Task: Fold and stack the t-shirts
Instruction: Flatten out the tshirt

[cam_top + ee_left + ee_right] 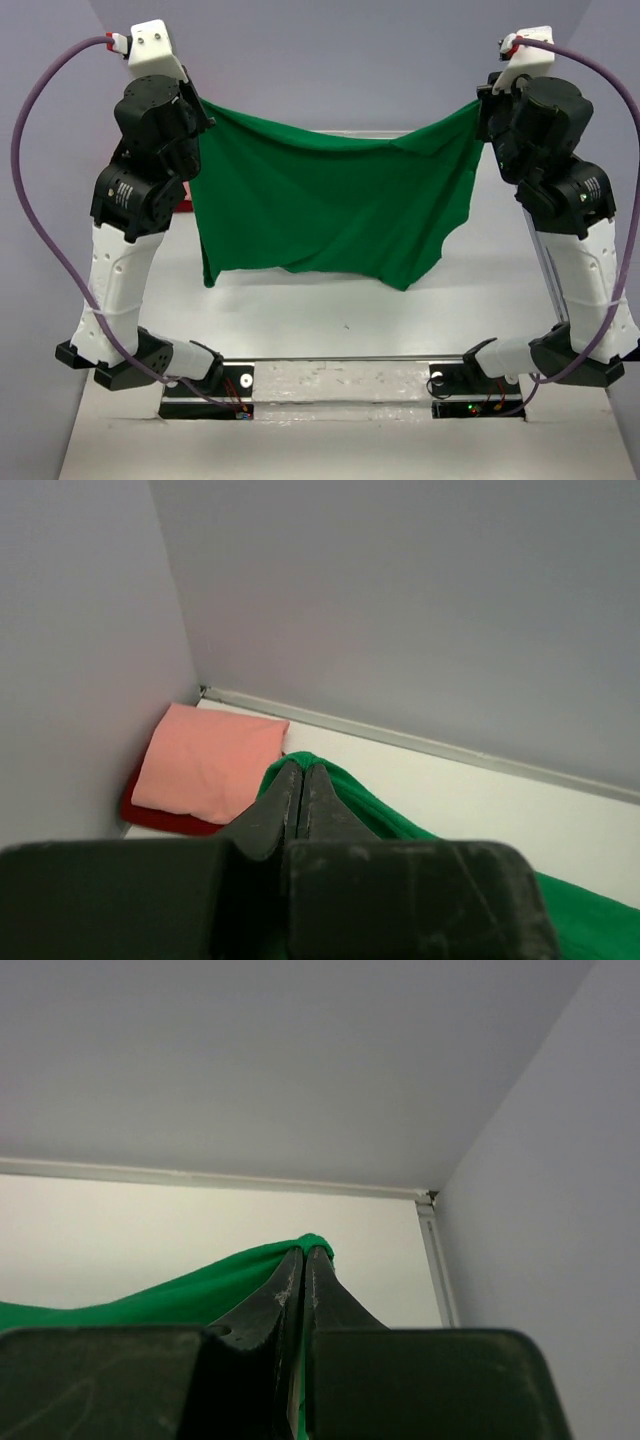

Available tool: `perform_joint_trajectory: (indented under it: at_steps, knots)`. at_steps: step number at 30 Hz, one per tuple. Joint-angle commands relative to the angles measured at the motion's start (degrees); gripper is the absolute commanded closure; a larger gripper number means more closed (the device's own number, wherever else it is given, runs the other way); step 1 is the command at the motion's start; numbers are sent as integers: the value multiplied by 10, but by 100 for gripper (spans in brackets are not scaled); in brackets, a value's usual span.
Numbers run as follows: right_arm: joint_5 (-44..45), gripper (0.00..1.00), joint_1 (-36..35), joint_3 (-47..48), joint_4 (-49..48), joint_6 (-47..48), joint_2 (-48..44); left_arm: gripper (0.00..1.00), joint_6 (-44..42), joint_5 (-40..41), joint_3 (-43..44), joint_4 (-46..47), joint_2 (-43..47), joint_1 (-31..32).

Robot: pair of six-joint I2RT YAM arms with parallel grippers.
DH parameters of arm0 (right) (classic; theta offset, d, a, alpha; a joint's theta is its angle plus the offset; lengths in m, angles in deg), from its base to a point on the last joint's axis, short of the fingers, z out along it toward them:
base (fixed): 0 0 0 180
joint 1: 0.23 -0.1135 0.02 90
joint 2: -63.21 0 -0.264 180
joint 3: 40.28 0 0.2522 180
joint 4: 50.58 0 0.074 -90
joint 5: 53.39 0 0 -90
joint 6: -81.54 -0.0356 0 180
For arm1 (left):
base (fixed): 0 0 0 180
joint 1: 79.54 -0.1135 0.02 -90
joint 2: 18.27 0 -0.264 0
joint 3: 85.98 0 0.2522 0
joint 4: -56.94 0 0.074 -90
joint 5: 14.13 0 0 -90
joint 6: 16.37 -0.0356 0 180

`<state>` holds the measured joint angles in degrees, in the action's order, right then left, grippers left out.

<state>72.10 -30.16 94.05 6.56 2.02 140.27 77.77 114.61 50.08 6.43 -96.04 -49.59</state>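
Green tee [330, 210]: held up in the air, stretched wide between the two pincers. Its top edge sags in the middle and its lower hem hangs uneven above the table [300, 330]. Whether the hem touches the table cannot be told.
Left pincer [300, 772]: clenched on the green tee's upper left corner. In the left wrist view the fingers are pressed flat together, with green cloth spilling out from their tips.
Right pincer [305, 1253]: clenched on the green tee's upper right corner, with a small fold of green wrapped over the tips.
Left arm [125, 270]: raised high on the left side, its wrist at the cloth's top edge.
Right arm [590, 270]: raised to about the same height on the right, well apart from the left arm.
Pink tee [205, 765]: folded into a neat rectangle in the far left corner of the table, close to the left wall [70, 660] and lying on top of the red tee.
Red tee [150, 815]: under the pink tee, showing only along the near and left edges. In the top view only a red sliver shows beside the left arm.
Back wall [400, 600]: plain grey, meeting the table along a pale strip.
Cables [40, 150]: purple — one loops down from each wrist to the arm bases.
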Motion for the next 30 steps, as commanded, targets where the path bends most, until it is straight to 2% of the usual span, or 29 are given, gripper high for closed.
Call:
perform_joint_trajectory:
  at_steps: [1, 3, 5, 7, 8, 9, 11, 13, 15, 17, 26, 30]
  knots:
    - [-38, 100, 42, 5, -1, -38, -18, 100, 30, -102, -1, 5, 13, -39]
    - [-43, 100, 42, 48, 5, -37, -10, 100, 30, -113, 7, 15, 20, -39]
    - [-6, 100, 11, 120, -1, -11, 3, 100, 24, -104, 13, 23, 19, -36]
    - [61, 100, -41, 138, -54, 60, 11, 100, 19, -99, 22, 20, 16, -28]
    - [90, 100, -63, 129, -115, 100, 12, 100, 20, -104, 22, 19, 14, -27]
    - [156, 100, -103, 118, -155, 185, 7, 100, 18, -101, 22, 18, 12, -24]
    - [210, 100, -140, 86, -248, 285, -13, 100, 12, -83, 26, 19, 12, -19]
    - [233, 100, -173, 88, -292, 327, -25, 100, 3, -75, 42, 25, 16, -11]
    - [287, 100, -236, 73, -426, 467, -35, 100, -4, -44, 59, 27, 13, 19]
    - [300, 100, -267, 47, -522, 541, -52, 100, -10, -27, 76, 27, 4, 38]
    - [314, 100, -283, 13, -523, 544, -46, 100, -15, -8, 59, 20, 1, 41]
    - [311, 100, -272, -9, -497, 489, 4, 100, -6, -28, 59, 10, -14, 35]
